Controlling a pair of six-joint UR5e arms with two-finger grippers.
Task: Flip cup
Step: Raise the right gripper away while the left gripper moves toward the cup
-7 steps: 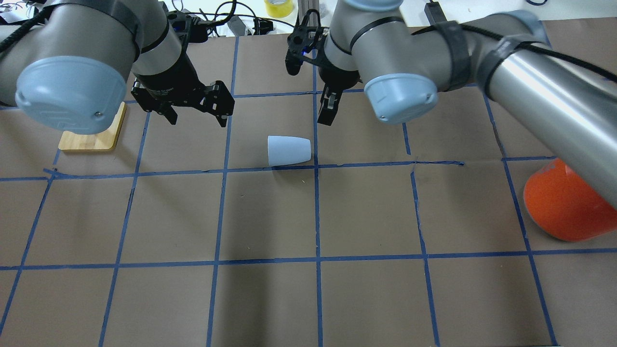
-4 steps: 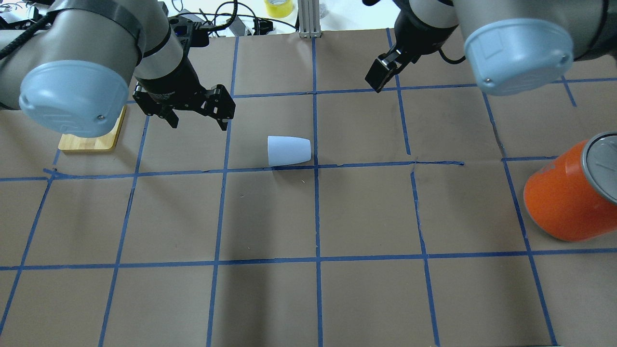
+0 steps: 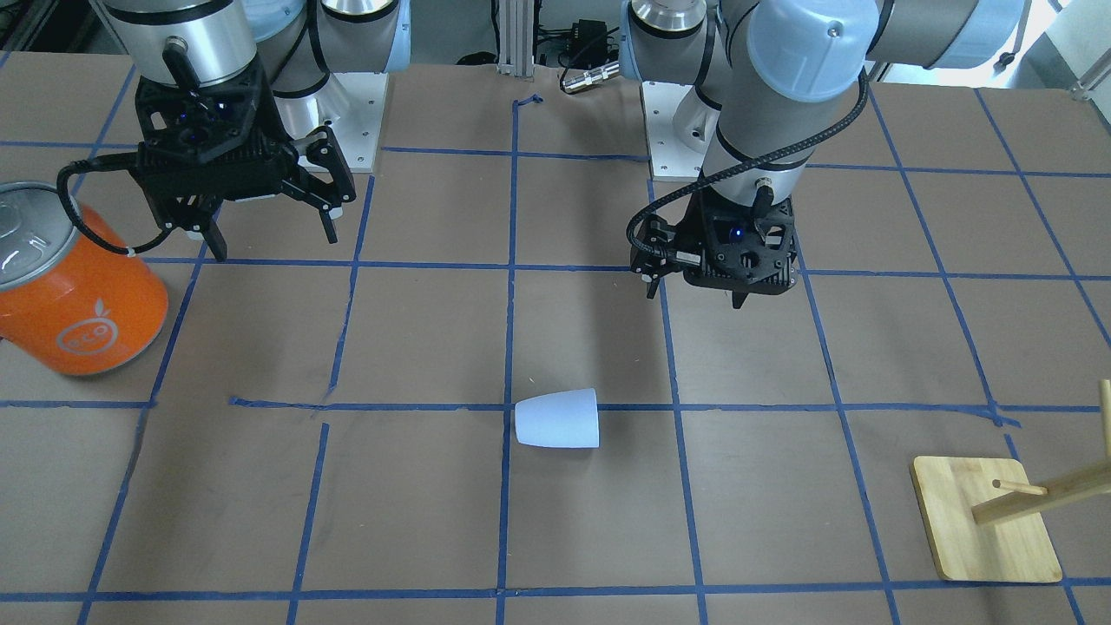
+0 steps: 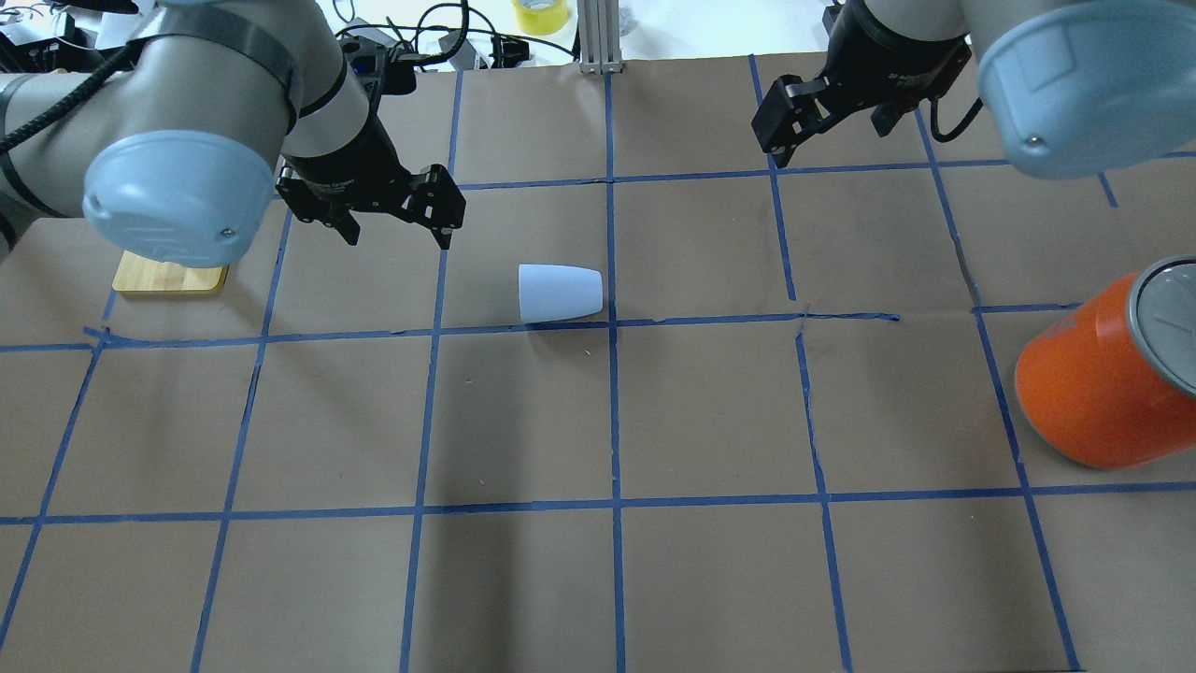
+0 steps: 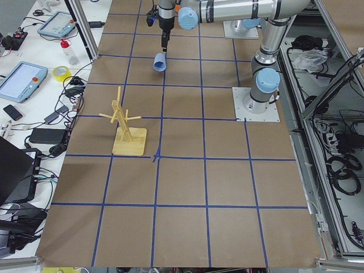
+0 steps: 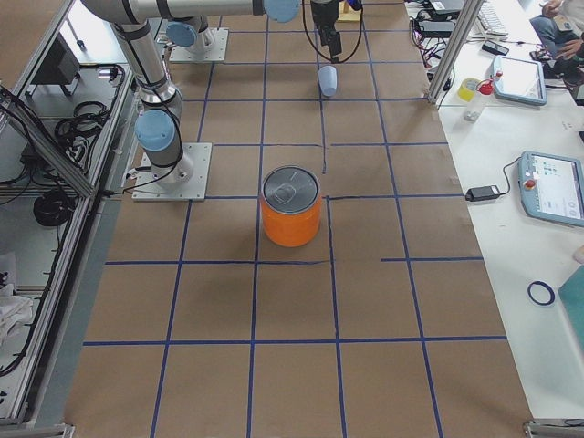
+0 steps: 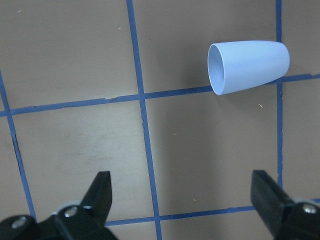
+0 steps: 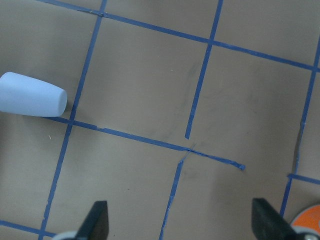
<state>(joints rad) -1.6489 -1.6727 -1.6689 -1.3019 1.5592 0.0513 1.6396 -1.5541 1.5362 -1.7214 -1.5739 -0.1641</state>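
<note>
The cup [image 4: 561, 292] is a small pale blue-white tumbler lying on its side on the brown paper, mouth toward the view's left. It also shows in the front view [image 3: 558, 418], the left wrist view [image 7: 248, 66] and the right wrist view [image 8: 32, 101]. My left gripper [image 4: 397, 227] is open and empty, hovering left of and behind the cup; it shows in the front view [image 3: 694, 295] and its wrist view [image 7: 182, 195]. My right gripper [image 4: 822, 131] is open and empty, far back and right of the cup [image 3: 271, 239].
A large orange can [image 4: 1093, 393] with a silver lid stands at the right edge [image 3: 74, 295]. A wooden peg stand [image 3: 985, 529] sits at the left side, partly under my left arm [image 4: 168, 279]. Blue tape lines grid the paper.
My right arm has swung away from above the cup toward the back right, uncovering the orange can. My left gripper has shifted slightly right. The cup has not moved.
</note>
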